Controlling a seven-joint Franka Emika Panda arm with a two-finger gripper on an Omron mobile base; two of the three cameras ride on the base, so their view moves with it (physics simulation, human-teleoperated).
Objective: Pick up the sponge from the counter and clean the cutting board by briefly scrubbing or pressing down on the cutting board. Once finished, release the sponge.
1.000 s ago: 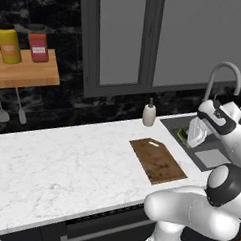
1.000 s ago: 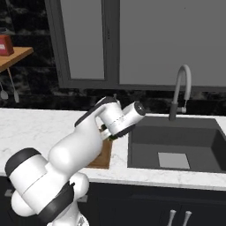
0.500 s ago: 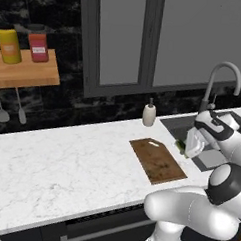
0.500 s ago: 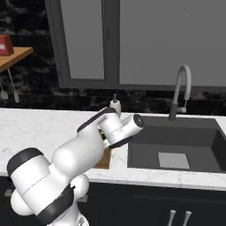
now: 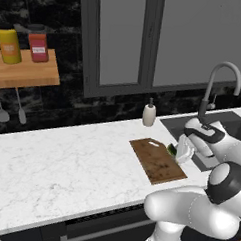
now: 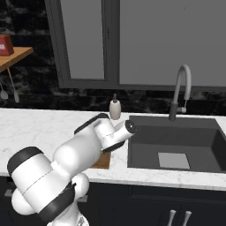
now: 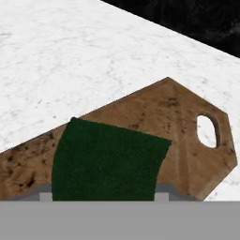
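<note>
Gripper (image 5: pixel 177 151) has swung sponge (image 7: pixel 105 161) over cutting board (image 7: pixel 187 117), lengthwise.

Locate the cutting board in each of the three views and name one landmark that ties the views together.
Left base view: cutting board right of centre on the counter, beside the sink.
Right base view: a sliver of it under the arm, left of the sink.
Hand view: it crosses the middle, with the sponge over it.
Shared landmark: soap dispenser.
</note>
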